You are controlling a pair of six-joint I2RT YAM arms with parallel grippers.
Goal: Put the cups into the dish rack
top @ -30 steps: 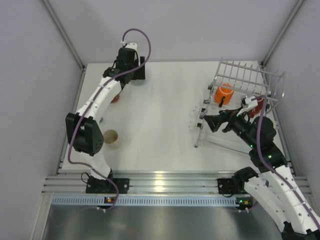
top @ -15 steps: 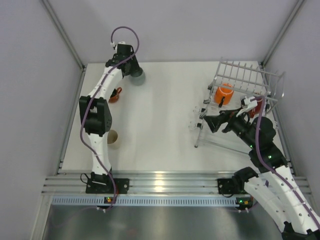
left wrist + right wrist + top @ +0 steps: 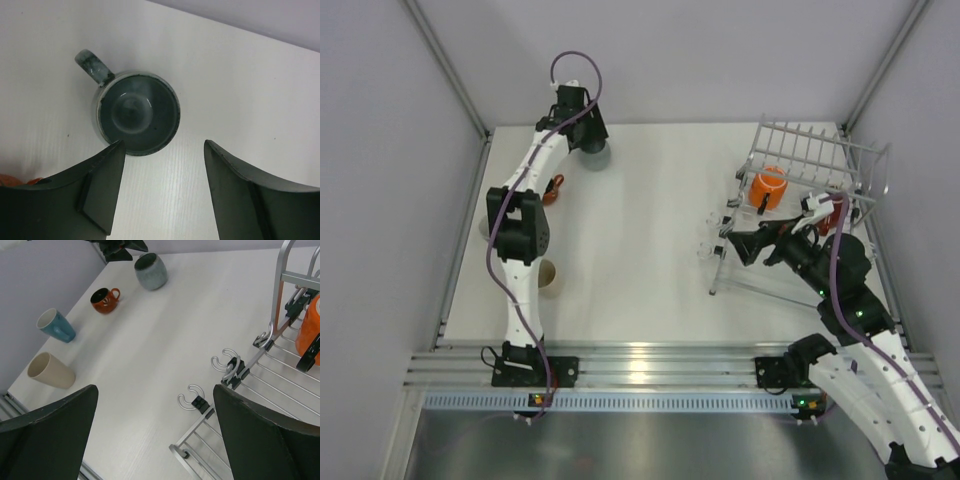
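The grey cup [image 3: 136, 112] stands upright at the back left of the table [image 3: 640, 230], handle pointing up-left in the left wrist view. My left gripper [image 3: 164, 145] is open and empty just short of it, its left finger beside the cup's rim; it also shows in the top view [image 3: 588, 138]. The bright orange cup [image 3: 769, 187] sits in the dish rack [image 3: 817, 150]. The dark red cup [image 3: 836, 210] is partly hidden behind my right arm. My right gripper [image 3: 731, 243] is open and empty above the rack's left edge.
The squat orange-red cup [image 3: 105, 300], the light blue cup [image 3: 56, 325] and the cream cup [image 3: 50, 371] are along the table's left side. Wire hooks [image 3: 226, 362] stick out from the rack's left edge. Walls enclose the table.
My left arm has come down toward the grey cup at the back left. The right arm has not moved.
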